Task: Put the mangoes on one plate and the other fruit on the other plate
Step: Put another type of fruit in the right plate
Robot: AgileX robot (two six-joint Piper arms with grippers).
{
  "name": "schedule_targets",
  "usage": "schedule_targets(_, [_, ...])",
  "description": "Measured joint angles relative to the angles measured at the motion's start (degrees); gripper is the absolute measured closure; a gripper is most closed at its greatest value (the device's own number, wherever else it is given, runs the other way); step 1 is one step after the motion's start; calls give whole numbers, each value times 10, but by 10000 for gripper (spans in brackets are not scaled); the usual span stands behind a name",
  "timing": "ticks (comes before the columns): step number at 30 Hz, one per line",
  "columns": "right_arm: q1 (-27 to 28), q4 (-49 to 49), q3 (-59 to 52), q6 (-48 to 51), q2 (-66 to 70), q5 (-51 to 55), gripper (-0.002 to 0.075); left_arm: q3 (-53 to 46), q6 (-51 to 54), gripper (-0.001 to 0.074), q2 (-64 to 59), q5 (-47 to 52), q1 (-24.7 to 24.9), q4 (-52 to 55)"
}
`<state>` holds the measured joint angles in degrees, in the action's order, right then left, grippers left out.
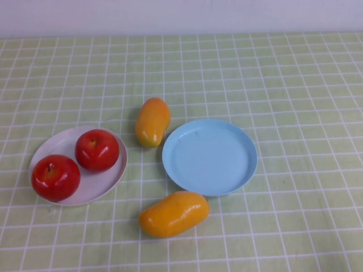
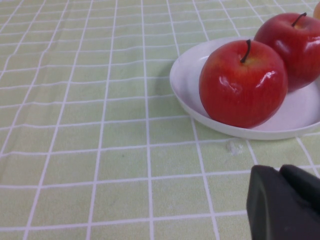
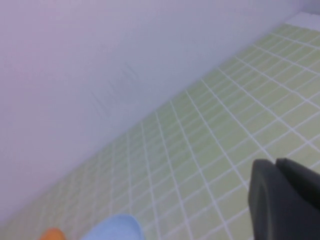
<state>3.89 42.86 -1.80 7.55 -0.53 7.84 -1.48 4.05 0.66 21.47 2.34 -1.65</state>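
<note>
Both apples (image 1: 97,149) sit on the white plate (image 1: 108,184) at the table's left, touching each other; the nearer one (image 1: 55,177) reaches the plate's near-left rim. The blue plate (image 1: 210,157) lies at the centre with nothing in it. One mango (image 1: 152,121) lies on the cloth (image 1: 295,90) just beyond the gap between the plates, its side close to the blue plate's far-left rim. The other mango (image 1: 173,213) lies on the cloth just off the blue plate's near rim, about touching it.

Bare cloth runs wide on the right half of the table, along the far side up to the wall (image 1: 181,14), and along the near edge.

The left gripper (image 2: 290,200) hangs low over bare cloth near the white plate's rim, fingers clenched together, holding nothing. The right gripper (image 3: 285,197) is raised, facing the far wall, also clenched and holding nothing; the blue plate's edge and a bit of mango show at the margin of its view.
</note>
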Motion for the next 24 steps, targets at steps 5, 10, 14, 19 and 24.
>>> schedule_targets(5, [0,103,0,0,0,-15,742,0,0,731,0,0,0,0])
schedule_targets(10, [0,104,21,0,0,53,742,0,0,731,0,0,0,0])
schedule_targets(14, [0,65,107,0,61,188,742,0,0,731,0,0,0,0])
schedule_targets(19, [0,-2,232,21,213,357,742,0,0,731,0,0,0,0])
schedule_targets(24, [0,-52,328,84,345,461,742,0,0,731,0,0,0,0])
